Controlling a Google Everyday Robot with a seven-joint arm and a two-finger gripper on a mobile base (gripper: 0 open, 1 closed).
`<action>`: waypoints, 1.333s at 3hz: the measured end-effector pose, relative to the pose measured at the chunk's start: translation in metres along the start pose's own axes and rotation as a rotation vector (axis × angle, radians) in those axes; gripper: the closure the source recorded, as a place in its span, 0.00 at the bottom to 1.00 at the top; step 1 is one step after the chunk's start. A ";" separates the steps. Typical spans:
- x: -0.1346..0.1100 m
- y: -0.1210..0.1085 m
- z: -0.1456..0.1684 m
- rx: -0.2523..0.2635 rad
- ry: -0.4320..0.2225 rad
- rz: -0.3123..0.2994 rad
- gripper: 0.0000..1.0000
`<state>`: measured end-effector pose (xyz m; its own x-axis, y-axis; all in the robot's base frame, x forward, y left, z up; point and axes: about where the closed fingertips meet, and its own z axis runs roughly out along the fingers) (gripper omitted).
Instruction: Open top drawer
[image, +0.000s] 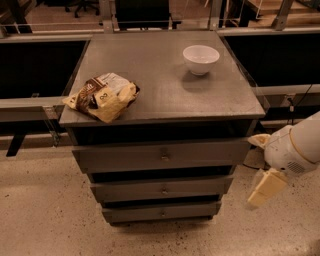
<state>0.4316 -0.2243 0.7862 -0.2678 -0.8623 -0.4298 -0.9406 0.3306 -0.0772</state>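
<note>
The top drawer (125, 157) is the widest of three dark grey drawer fronts under the grey cabinet top, and its front is flush and shut. Its small metal knob (164, 155) sits at the centre. My gripper (261, 165) is at the right, just beyond the cabinet's right side at the height of the top and middle drawers. It is on a white arm that enters from the right edge. Its two cream fingers (266, 187) stand spread apart, one above the other, with nothing between them. It touches no drawer.
A white bowl (200, 59) stands on the cabinet top (165, 85) at the back right. A crumpled snack bag (102, 96) lies at the front left. The mid-width drawer (162, 189) and narrowest drawer (161, 212) are below. Dark counters and rails flank both sides; speckled floor is in front.
</note>
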 end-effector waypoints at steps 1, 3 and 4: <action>-0.030 0.005 0.033 0.008 -0.228 -0.036 0.00; -0.054 -0.001 0.021 0.093 -0.346 -0.062 0.00; -0.063 -0.030 0.030 0.154 -0.285 -0.219 0.00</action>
<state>0.4827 -0.1683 0.7887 0.0245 -0.7851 -0.6189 -0.9208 0.2234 -0.3198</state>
